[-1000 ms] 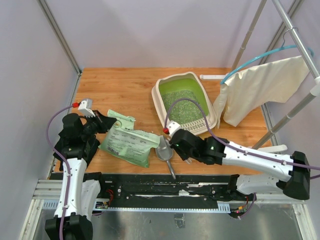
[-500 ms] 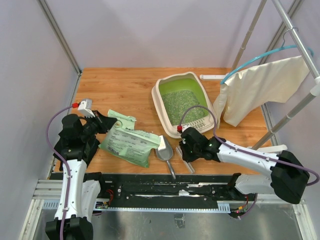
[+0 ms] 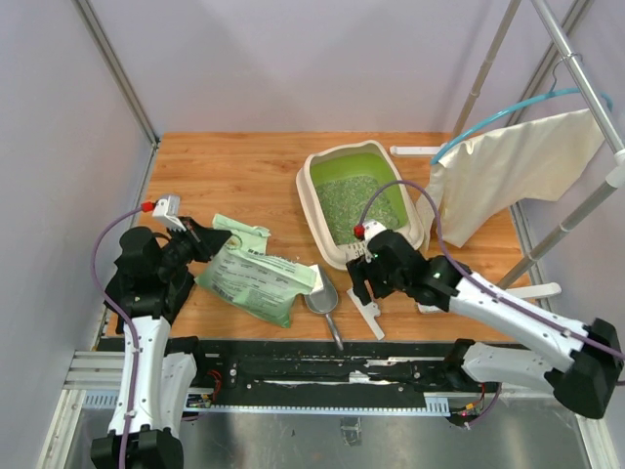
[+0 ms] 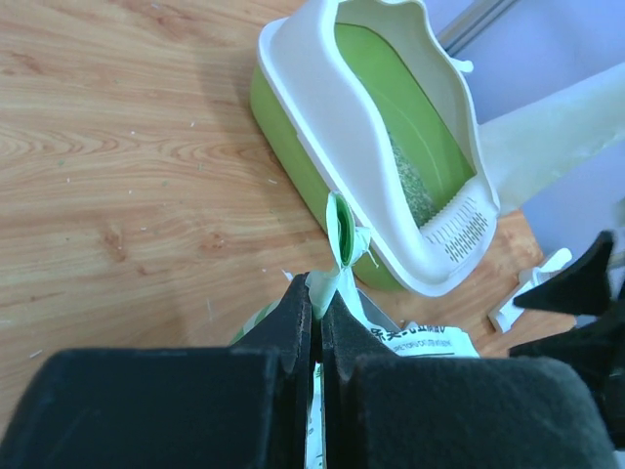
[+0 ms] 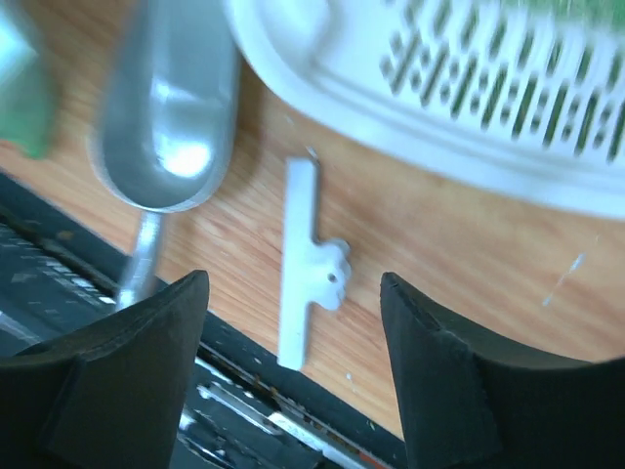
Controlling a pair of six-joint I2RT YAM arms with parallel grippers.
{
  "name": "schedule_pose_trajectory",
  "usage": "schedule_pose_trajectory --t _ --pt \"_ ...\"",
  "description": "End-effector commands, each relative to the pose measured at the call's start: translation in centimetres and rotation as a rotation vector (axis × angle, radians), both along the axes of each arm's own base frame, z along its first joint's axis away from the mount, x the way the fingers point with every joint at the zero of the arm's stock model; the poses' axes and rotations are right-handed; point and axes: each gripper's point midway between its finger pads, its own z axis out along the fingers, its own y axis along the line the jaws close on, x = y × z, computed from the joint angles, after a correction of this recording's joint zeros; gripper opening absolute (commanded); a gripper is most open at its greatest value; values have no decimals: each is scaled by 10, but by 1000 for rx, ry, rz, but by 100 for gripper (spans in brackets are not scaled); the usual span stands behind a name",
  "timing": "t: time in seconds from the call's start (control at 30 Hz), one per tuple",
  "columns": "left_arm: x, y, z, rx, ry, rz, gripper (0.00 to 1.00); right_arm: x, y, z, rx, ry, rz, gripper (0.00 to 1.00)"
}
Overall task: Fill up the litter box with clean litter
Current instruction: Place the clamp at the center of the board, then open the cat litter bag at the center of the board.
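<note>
Partly done: some clean litter (image 3: pixel 356 203) in litter box (image 3: pixel 306 198), far end bare. Left jaws pinching bag (image 3: pixel 252 278); right jaws wide, empty.

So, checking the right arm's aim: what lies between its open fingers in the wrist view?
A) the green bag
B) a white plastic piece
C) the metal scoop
B: the white plastic piece lies on the wood between the right gripper's fingers, with the scoop off to one side.

White links and black joint housings form the left arm (image 3: pixel 135 362) and right arm (image 3: pixel 508 311). A purple cable (image 3: pixel 98 256) runs along each to a red-capped connector (image 3: pixel 148 206).
</note>
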Motion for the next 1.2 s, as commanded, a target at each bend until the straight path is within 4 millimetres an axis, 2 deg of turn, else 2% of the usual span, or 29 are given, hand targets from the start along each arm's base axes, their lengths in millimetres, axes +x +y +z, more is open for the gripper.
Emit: schedule_pose_trajectory --t 0.0,0.1,0.17,0.27,0.37,0.43,0.6,0.7,0.77,0.83,0.9,0.97,1.0,1.1,1.17 --pt "-4 -12 61 17 -285 -81 1 -1 41 76 255 -139 206 78" --pt "-10 -18 65 -5 -325 -120 1 -1 87 119 495 -236 354 98" --pt "-13 -23 66 -18 -336 -153 1 3 113 141 589 -268 424 99" --pt "-18 -27 70 -25 -355 -186 1 20 151 162 593 -274 528 98" --pt "-22 -31 73 -32 -376 -217 1 48 182 164 527 -297 590 99" --pt "-25 -34 74 -35 -381 -240 0 61 197 156 509 -281 620 98" --pt "-26 -35 76 -48 -401 -244 1 80 231 144 602 -174 686 98" --pt "-26 -35 78 -49 -409 -244 0 75 247 133 648 -69 734 99" --pt "-26 -35 79 -42 -414 -244 1 72 254 132 681 -47 773 87" --pt "-21 -31 78 -22 -411 -215 0 67 258 136 713 -28 818 57" --pt "-13 -24 75 17 -394 -169 1 66 260 142 727 -23 838 23" --pt "-6 -17 77 55 -396 -128 1 65 260 147 729 -30 846 3" --pt "-1 -12 78 74 -389 -96 3 67 259 149 723 -42 834 1" --pt "11 4 74 138 -342 -8 32 72 255 158 681 -79 818 1" --pt "12 9 75 180 -325 7 47 74 251 159 627 -79 806 1"
